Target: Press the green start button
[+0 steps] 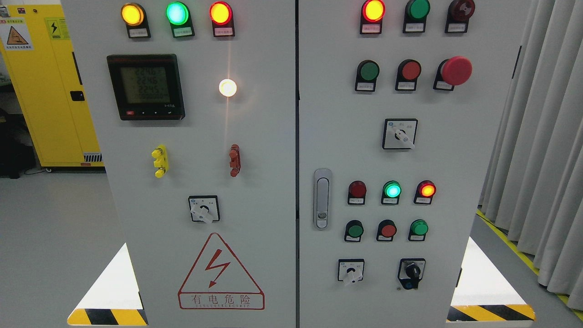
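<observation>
Fingers of either hand are out of sight, so their state cannot be told; best to aim one fingertip squarely at the green button (367, 71) near the right door's (483, 150) top edge, clear of the red button (411, 70) beside it

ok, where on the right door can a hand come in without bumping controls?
Bare panel below the rotary switch, right of the door handle, above the lit indicator row. Also bare along the right edge. Crowded: the button row and the top cluster around the red mushroom button. No hands in view.
</observation>
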{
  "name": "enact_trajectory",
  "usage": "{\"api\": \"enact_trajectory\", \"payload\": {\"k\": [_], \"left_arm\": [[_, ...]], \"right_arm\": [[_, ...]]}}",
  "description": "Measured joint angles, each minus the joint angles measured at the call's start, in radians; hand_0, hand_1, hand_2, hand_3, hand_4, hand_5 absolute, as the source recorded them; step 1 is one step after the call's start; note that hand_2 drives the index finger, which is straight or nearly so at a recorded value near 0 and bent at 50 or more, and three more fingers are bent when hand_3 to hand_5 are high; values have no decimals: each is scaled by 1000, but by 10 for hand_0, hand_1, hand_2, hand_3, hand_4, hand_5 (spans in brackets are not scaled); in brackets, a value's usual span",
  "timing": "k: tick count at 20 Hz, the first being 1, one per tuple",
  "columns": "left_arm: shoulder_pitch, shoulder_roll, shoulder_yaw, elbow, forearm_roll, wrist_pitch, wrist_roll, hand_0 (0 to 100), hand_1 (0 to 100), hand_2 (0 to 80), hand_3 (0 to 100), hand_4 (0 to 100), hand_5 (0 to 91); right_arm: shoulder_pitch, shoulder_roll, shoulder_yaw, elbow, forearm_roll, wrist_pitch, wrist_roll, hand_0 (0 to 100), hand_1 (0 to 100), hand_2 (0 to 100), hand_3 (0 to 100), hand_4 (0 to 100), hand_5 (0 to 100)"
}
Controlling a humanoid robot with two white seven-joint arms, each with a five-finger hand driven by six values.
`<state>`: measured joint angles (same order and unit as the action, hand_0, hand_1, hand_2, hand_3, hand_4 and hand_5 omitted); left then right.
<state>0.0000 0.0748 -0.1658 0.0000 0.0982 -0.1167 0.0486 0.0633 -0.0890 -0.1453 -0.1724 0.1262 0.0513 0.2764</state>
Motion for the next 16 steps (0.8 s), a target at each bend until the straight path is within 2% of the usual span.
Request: {"api": "enact_trajectory", "payload": {"k": [10,16], "left_arm": [[0,0,0,0,0,-2,2,120,556,0,0,0,0],[0,0,0,0,0,-3,3,120,556,0,0,0,0]], "right_arm": [[5,4,5,-23,4,-19,3,192,355,0,0,0,0],[80,7,35,-205,49,-22,8,171,395,0,0,0,0]]}}
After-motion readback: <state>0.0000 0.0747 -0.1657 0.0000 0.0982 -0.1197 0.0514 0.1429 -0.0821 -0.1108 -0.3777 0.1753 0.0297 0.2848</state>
